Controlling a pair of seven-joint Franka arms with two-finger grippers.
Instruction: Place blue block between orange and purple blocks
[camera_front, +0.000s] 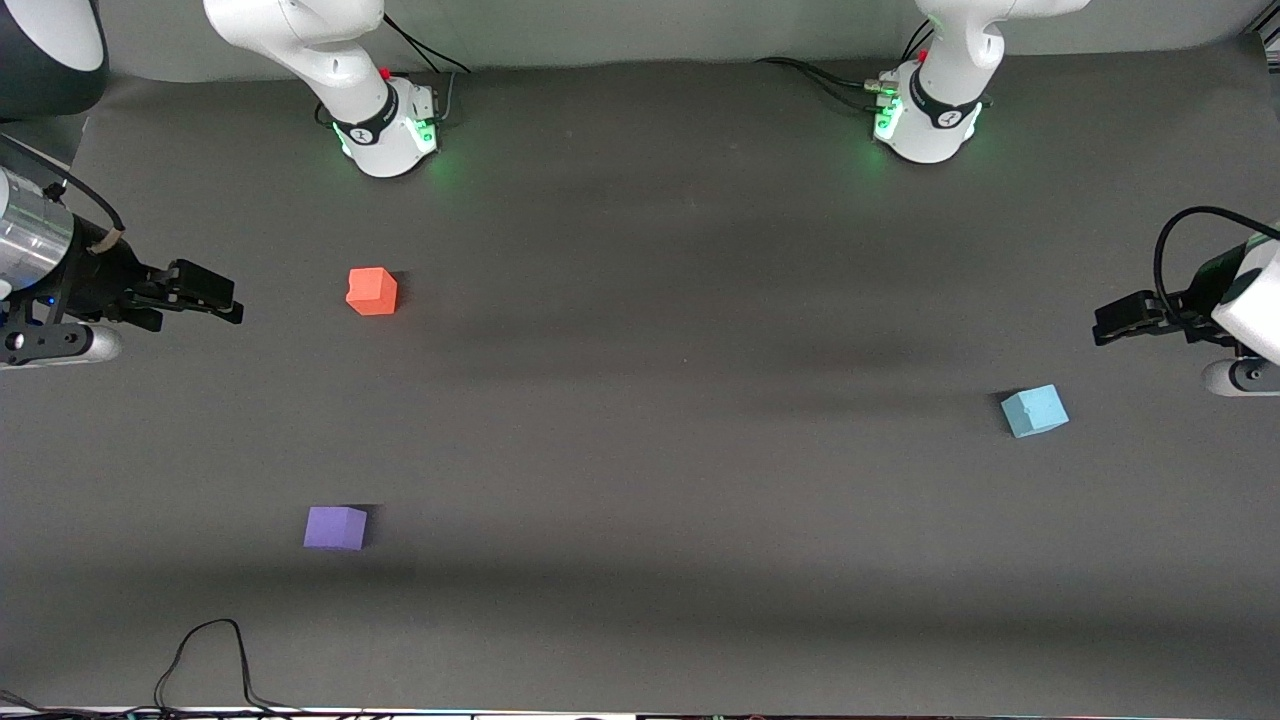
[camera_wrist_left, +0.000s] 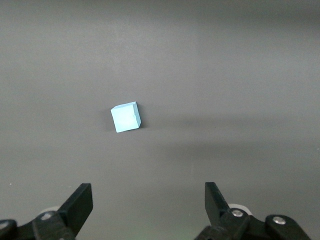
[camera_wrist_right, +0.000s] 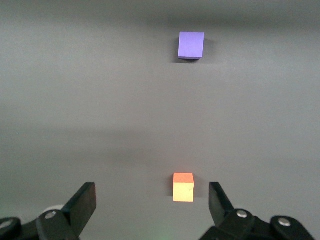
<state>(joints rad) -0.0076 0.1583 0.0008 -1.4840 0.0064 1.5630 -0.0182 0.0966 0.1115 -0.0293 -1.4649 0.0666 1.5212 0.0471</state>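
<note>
No readable writing, brand or label shows on the blocks or on the grey tabletop (camera_front: 640, 400); the arm bases carry small dark ring marks too small to make out. No container stands on the tabletop; the three cubes lie bare on the mat.

At the right arm's end of the tabletop, the right hand (camera_front: 228, 305) hangs in the air over that end's edge, its fingers spread wide and holding nothing, as the right wrist view shows with the two black fingertips (camera_wrist_right: 85, 200) well apart. The arm waits there.

Near it lies the orange block (camera_front: 372, 291), resting flat about midway between the edge along the robots' bases and the edge nearest the front camera. The purple block (camera_front: 335, 527) lies nearer to the front camera, toward the corner formed by that camera's edge and the right arm's end. The two are well apart, with bare mat between them. A thin black cable (camera_front: 205, 660) loops on the mat at the camera's edge.

The blue block (camera_front: 1034, 411) sits toward the left arm's end, turned slightly askew, well apart from the other two.

The left hand (camera_front: 1105, 328) hovers over the left arm's end edge, near the blue block, fingers (camera_wrist_left: 80, 202) wide and empty.
</note>
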